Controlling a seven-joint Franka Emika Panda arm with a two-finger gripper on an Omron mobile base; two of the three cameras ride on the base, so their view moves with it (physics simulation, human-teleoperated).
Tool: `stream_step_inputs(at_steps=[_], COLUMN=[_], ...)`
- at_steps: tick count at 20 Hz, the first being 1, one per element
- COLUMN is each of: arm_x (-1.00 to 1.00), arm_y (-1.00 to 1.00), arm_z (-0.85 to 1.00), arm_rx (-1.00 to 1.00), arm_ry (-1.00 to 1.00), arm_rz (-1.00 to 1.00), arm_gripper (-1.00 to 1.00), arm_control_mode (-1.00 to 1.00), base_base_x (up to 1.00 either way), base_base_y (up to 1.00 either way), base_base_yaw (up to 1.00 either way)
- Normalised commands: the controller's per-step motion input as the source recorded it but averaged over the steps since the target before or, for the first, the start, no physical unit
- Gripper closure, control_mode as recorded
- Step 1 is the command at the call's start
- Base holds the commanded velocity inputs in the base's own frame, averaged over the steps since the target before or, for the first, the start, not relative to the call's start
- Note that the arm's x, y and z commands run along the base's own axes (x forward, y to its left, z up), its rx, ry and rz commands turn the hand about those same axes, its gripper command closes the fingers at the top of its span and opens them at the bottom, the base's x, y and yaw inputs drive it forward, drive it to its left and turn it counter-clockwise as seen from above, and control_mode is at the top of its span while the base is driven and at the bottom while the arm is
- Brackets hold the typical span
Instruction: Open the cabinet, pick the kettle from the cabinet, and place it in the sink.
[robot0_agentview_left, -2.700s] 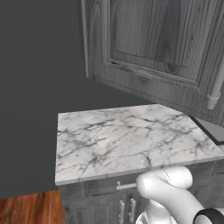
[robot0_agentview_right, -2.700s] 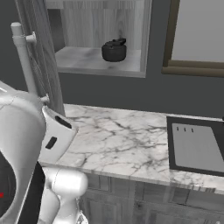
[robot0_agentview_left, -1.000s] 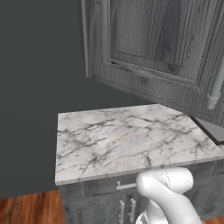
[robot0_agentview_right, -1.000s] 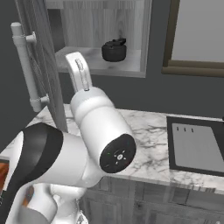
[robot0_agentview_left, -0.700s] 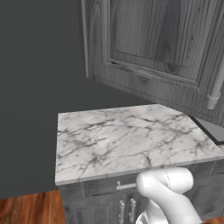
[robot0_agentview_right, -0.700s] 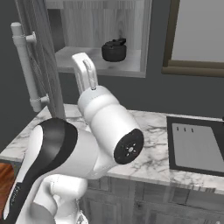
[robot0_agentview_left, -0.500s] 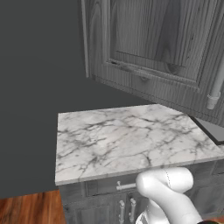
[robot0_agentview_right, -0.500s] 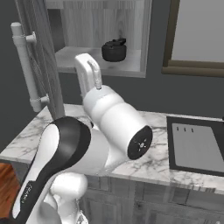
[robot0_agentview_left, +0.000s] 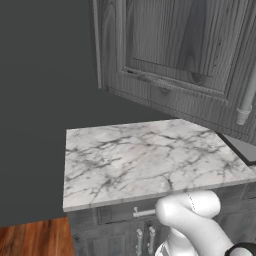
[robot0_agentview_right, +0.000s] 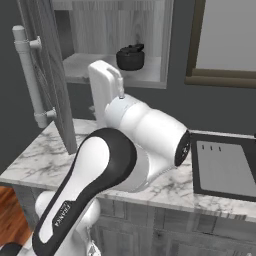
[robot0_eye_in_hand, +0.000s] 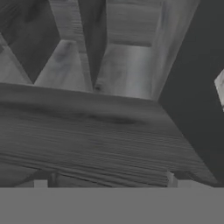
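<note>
One kettle (robot0_agentview_right: 130, 57) on cabinet (robot0_agentview_right: 115, 67) shelf, apart from wide-spread jaws.

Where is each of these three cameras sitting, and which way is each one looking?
Left base view: behind the arm's left, looking down over the marble counter at the open cabinet door; white arm base at lower right.
Right base view: behind its right, facing the open cabinet, kettle and sink; the arm rises in front.
Hand view: on the hand, looking at the cabinet's wood.
Both base views share counter and door.
</note>
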Motion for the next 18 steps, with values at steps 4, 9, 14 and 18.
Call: stream_step_inputs(at_steps=[4, 9, 14, 18], arm_x=[0.0, -0.22, -0.56, -0.47], arm_y=[0.16, 0.13, 0.06, 0.19], arm_z=[0.0, 0.0, 0.0, 0.0], arm_rx=[0.0, 0.0, 0.0, 0.0], arm_ry=[0.0, -0.03, 0.0, 0.0], arm_rz=[0.09, 0.09, 0.1, 0.11], arm_gripper=[-1.0, -1.0, -1.0, -1.0], arm_control_mode=[-1.0, -1.0, -1.0, -1.0], base_base_x=[0.0, 0.0, 0.0, 0.0], base_base_y=[0.0, 0.0, 0.0, 0.0], base_base_yaw=[0.0, 0.0, 0.0, 0.0])
